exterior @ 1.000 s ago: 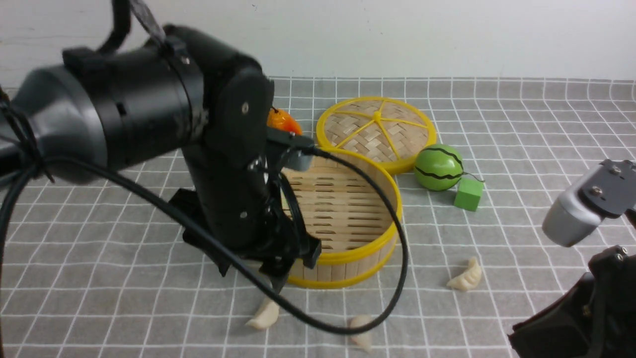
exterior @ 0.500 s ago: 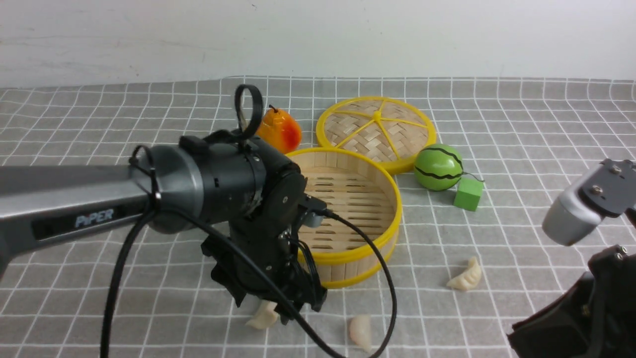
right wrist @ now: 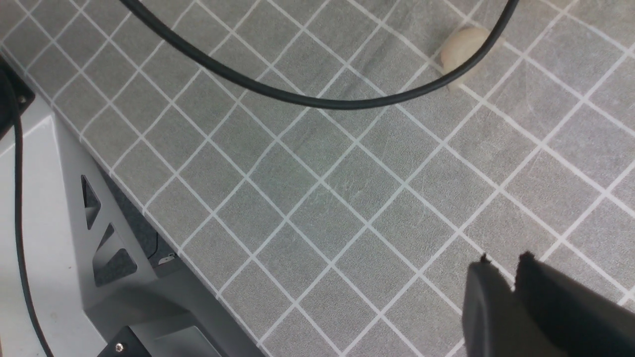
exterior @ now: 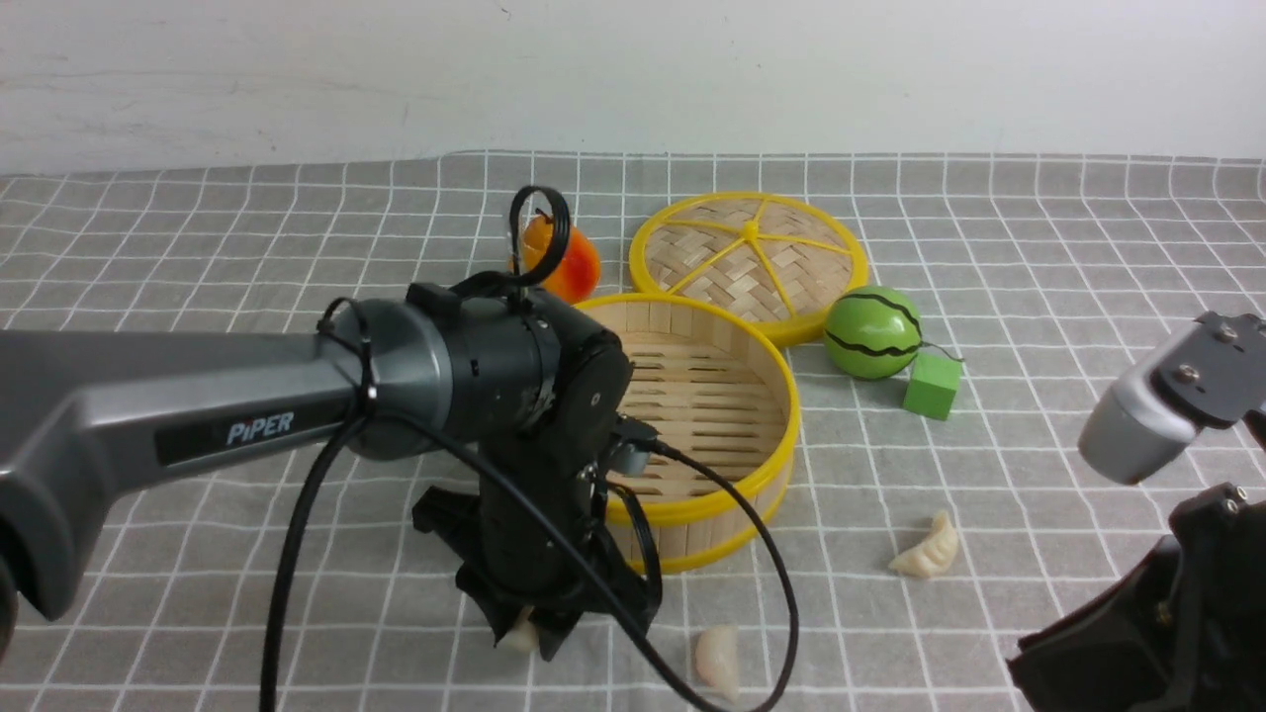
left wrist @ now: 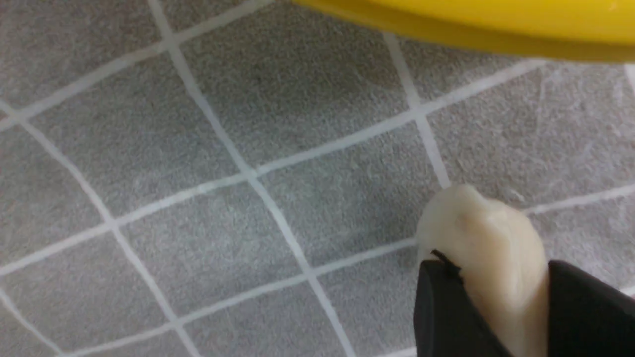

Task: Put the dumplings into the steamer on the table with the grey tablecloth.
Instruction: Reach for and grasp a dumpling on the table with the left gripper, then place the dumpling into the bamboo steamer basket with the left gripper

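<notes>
The bamboo steamer (exterior: 737,396) stands mid-table on the grey tablecloth (exterior: 247,257), and nothing shows in it. My left gripper (exterior: 534,633) is down on the cloth just in front of it. In the left wrist view the gripper (left wrist: 498,267) is shut on a whitish dumpling (left wrist: 483,238) that still touches the cloth. The steamer's yellow rim (left wrist: 471,25) is close by. In the front view this dumpling (exterior: 516,633) is mostly hidden. Two more dumplings (exterior: 717,658) (exterior: 928,554) lie on the cloth. My right gripper (right wrist: 501,263) is slightly open and empty above the cloth.
The woven lid (exterior: 749,259), a green watermelon toy (exterior: 874,333) and a green cube (exterior: 933,386) sit behind and right of the steamer, an orange pear behind and left of it. My left arm's cable (right wrist: 307,99) hangs near one dumpling (right wrist: 464,47). The table's front edge (right wrist: 149,218) is near my right gripper.
My left arm has swung down from close to the camera to the cloth in front of the steamer, and its gripper now holds the left dumpling. The right arm has barely moved.
</notes>
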### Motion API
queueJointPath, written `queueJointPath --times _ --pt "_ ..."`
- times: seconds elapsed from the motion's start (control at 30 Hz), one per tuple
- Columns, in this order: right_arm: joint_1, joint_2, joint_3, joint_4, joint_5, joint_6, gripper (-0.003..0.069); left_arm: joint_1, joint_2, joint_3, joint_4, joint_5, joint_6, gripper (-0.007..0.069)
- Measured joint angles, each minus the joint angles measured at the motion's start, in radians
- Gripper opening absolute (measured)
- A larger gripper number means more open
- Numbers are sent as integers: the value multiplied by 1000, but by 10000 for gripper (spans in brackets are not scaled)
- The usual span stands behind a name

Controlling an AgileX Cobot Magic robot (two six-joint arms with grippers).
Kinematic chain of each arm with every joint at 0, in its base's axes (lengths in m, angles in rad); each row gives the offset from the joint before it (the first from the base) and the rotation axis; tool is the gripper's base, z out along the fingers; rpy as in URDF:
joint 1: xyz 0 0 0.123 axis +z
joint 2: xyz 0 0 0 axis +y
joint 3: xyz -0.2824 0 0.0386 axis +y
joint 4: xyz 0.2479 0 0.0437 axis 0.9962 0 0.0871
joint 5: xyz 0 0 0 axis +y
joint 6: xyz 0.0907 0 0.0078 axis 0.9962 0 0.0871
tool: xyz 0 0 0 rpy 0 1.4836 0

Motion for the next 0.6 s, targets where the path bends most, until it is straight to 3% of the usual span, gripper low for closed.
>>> queueJointPath --times 0.23,0.43,0.6 --pt "0 0 0 0 0 0 94 0 4 -238 -75 173 20 227" --pt "0 0 0 0 0 0 97 0 4 -416 -72 177 27 227" --pt "0 0 0 0 0 0 104 0 12 -472 -25 79 27 227"
